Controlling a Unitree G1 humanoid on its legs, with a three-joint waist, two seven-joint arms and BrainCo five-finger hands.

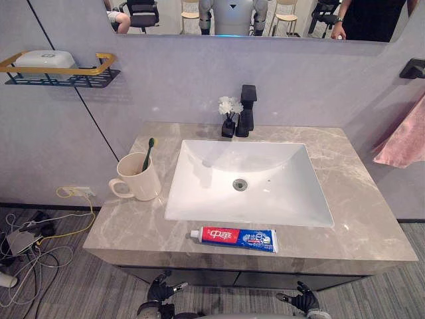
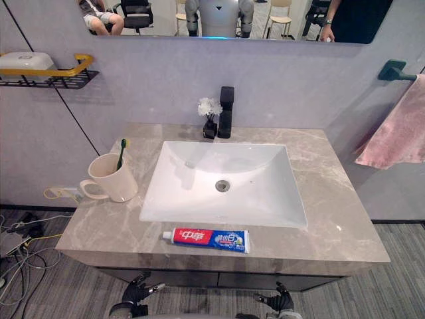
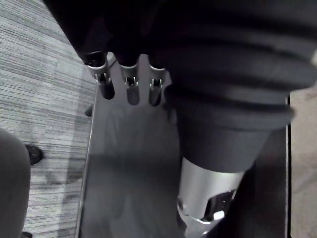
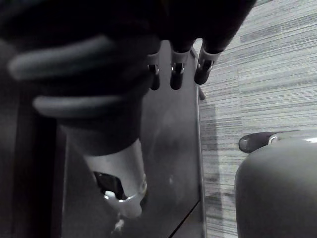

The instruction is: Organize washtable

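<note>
Grey marbled washtable top (image 1: 372, 219) with a white sink (image 1: 199, 193) in the middle, and the toothpaste tube (image 1: 234, 238) is lying flat on the front strip between the sink's rim and the counter edge. Its long axis runs left-right with the white cap toward the cup (image 1: 141, 178) side, so I'd guess it's the odd one out, since the toothbrush (image 1: 148, 154) stands head-up in that cup. Left hand (image 1: 159, 290) and right hand (image 1: 305, 299) hang low in front of the cabinet, fingers straight, slightly apart, empty.

Finishes before me
Washtable top (image 1: 372, 199) looks polished grey marble; basin (image 1: 199, 173) glossy white, faucet (image 1: 247, 109) matt black, toothpaste tube (image 1: 234, 238) shiny plastic, towel (image 1: 405, 143) soft pink cloth.
</note>
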